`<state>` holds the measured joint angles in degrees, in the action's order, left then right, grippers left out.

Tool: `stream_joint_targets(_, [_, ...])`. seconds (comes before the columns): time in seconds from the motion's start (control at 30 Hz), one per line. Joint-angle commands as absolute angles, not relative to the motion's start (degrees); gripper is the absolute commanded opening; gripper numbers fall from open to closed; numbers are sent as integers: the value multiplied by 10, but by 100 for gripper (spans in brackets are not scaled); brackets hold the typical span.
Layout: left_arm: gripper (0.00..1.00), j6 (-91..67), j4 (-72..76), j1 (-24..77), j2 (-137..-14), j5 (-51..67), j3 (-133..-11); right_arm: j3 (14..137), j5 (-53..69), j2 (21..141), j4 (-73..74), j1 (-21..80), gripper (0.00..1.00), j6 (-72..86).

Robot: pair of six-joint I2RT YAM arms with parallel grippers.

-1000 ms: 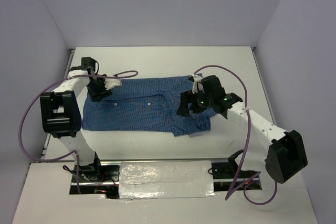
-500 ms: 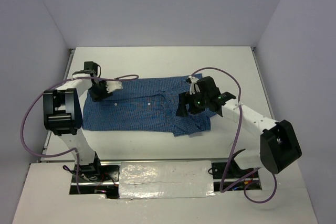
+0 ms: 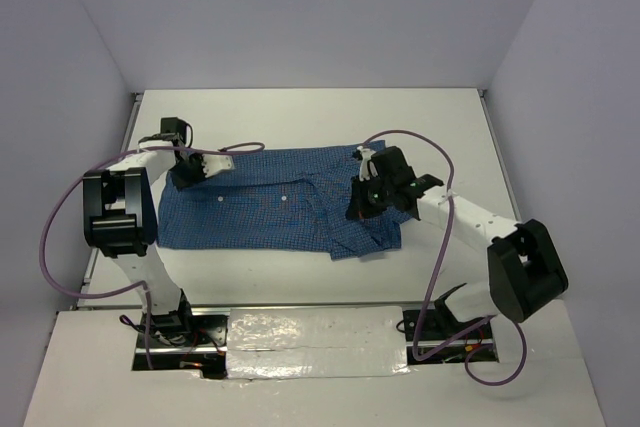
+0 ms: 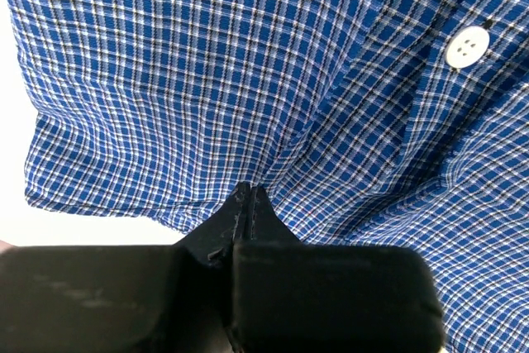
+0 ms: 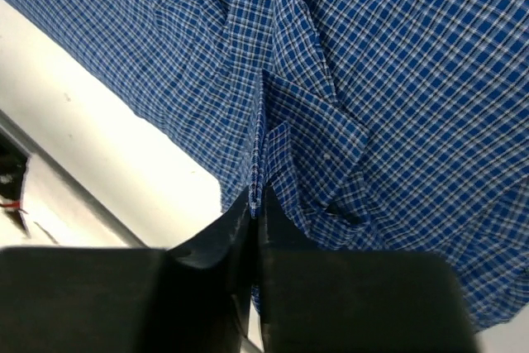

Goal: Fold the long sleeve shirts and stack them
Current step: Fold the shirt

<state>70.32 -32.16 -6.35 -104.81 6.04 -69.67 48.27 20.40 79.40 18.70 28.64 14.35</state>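
Pale, bare walls [image 3: 300,17] enclose on three sides a white table [image 3: 300,117]. At the table's middle the blue checked long sleeve shirt [image 3: 270,202] lies spread mostly flat, its right end bunched. The left gripper [image 4: 249,197] is pinched closed on cloth at the shirt's far left corner, and the right gripper [image 5: 256,202] is clamped on a fold at the bunched end.

White tabletop [image 3: 300,117], matte; thin metal rail [image 3: 132,112] along its left edge; a matching rail at the far right corner [image 3: 488,97]. Plain pale lilac walls [image 3: 310,17] close it in at the back and on both sides. Near edge: a strip of crinkled, shiny sheet [image 3: 315,332] across the middle; a flat white ledge [image 3: 300,397] in front of that.
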Motion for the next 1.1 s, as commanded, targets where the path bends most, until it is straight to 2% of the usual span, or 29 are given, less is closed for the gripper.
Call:
stream_joint_targets(0.0, [0, 715, -330, -69, -1039, 69, -693, 487, 185, 772, 196, 290, 1, 128])
stream_joint_targets(0.17, [0, 729, -301, -72, -1007, 83, -689, 500, 191, 739, 235, 290, 0, 109])
stream_joint_targets(0.33, [0, 777, -285, -83, -972, 98, -704, 513, 267, 665, 300, 291, 0, 82])
stream_joint_targets(0.6, [0, 824, -362, -83, -990, 111, -736, 526, 295, 580, 362, 291, 0, 85])
stream_joint_targets(0.7, [31, 834, -377, -57, -981, 99, -673, 517, 287, 575, 336, 291, 0, 97])
stream_joint_targets(0.8, [43, 831, -331, -39, -979, 90, -632, 518, 290, 590, 321, 291, 0, 105])
stream_joint_targets(0.9, [50, 791, -295, -37, -1003, 69, -641, 516, 291, 594, 316, 291, 0, 106])
stream_joint_targets(1.07, [50, 770, -244, -30, -1003, 58, -623, 505, 288, 583, 311, 290, 0, 109])
